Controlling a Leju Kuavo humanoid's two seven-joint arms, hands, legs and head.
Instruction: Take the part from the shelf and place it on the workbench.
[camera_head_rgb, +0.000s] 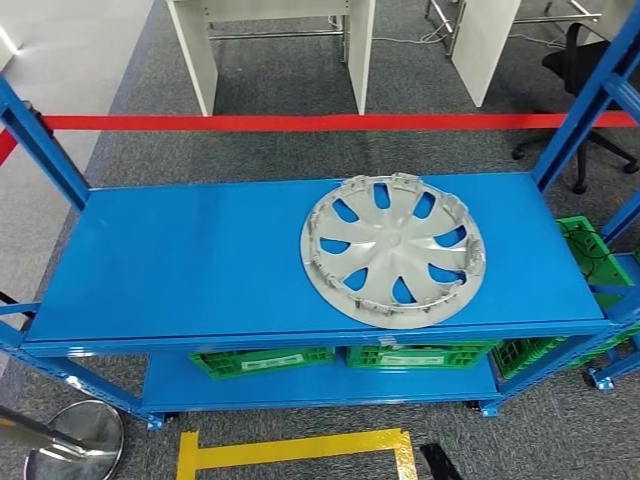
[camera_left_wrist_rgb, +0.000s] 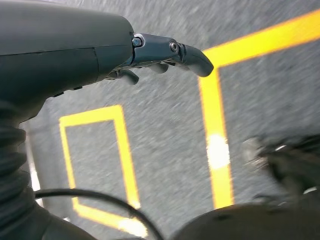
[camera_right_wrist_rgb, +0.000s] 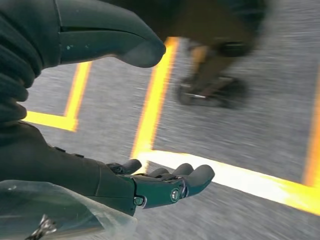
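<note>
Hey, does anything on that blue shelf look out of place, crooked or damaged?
Nothing stands out. The silver plastic wheel cover lies flat on the top board of the blue metal shelf, towards its right half, fully on the board, with no visible breaks. The green plastic crates sit on the lower level.

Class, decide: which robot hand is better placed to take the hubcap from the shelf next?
Right, tentatively: the silver hubcap lies right of centre on the blue shelf. Both the left robot hand and right robot hand hang empty over the floor.
</note>
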